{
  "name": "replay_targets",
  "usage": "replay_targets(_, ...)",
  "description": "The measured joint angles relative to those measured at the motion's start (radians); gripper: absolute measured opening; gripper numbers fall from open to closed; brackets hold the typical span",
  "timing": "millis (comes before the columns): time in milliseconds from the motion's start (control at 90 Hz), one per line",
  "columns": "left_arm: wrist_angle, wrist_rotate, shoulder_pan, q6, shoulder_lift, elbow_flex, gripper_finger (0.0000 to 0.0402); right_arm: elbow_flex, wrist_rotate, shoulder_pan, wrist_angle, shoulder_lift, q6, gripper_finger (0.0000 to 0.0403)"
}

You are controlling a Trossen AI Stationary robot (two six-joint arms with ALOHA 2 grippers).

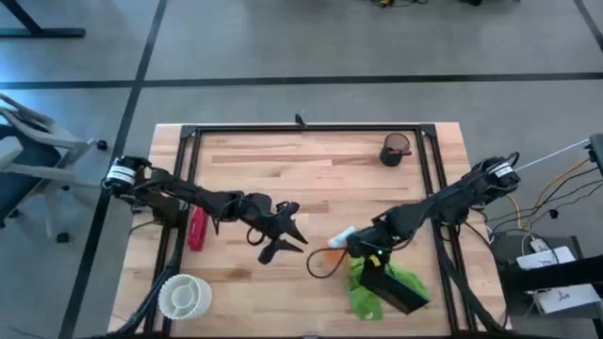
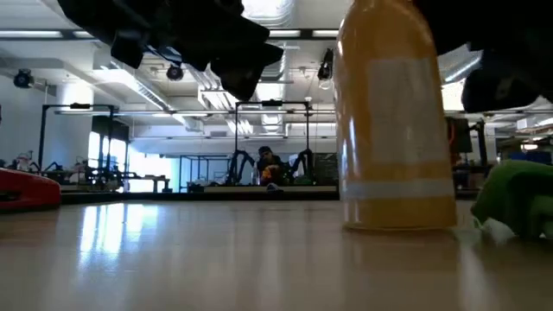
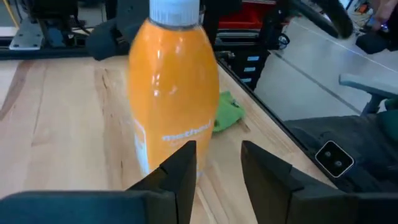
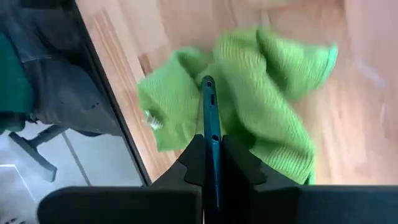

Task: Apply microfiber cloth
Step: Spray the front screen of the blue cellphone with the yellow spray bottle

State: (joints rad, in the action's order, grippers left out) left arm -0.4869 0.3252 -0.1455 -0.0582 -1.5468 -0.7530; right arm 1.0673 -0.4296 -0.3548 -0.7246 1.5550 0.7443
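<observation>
Microfiber cloth lay crumpled on the tabletop at the near right, close to the near edge, partly under a dark flat tablet and just right of the orange spray bottle. It looked soft, light and limp, likely to drape and bunch rather than hold any shape, and not fragile. A raised fold near its middle seemed the best place to pinch; a hold on a thin corner would probably leave most of it dragging.

The right gripper hung directly above the cloth with its jaws closed tight on the thin edge of the tablet, which stood on edge over the green folds in the right wrist view. Whether the tablet touched the cloth could not be told.

The left gripper sat near the middle of the tabletop, left of the bottle, its jaws moderately parted and holding nothing, pointed at the bottle. The cloth showed beyond the bottle in that view.

A red object lay at the left, a white container at the near left and a dark cup at the far right.
</observation>
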Motion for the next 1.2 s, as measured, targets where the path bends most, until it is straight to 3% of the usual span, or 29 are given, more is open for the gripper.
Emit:
replay_targets(344,0.004,-0.046,0.0,0.004,-0.003,0.016,0.0146,0.028,0.036,0.106,0.0,0.01,-0.138,0.0008)
replay_targets(522,0.016,-0.046,0.0,-0.003,-0.003,0.017,0.0156,0.084,0.063,0.109,-0.123,-0.011,-0.173,0.0008)
replay_targets(700,-0.011,-0.046,0.003,0.028,-0.003,0.013,0.017,0.117,0.178,0.076,-0.269,-0.116,-0.136,0.0008)
replay_targets(922,-0.016,0.007,0.011,0.067,-0.002,-0.044,0.0213,0.107,0.372,0.076,-0.27,-0.296,-0.053,0.0008)
replay_targets(1200,0.152,0.003,0.077,0.131,0.007,-0.141,0.0284,0.105,0.646,0.076,-0.265,-0.381,-0.02,0.0008)
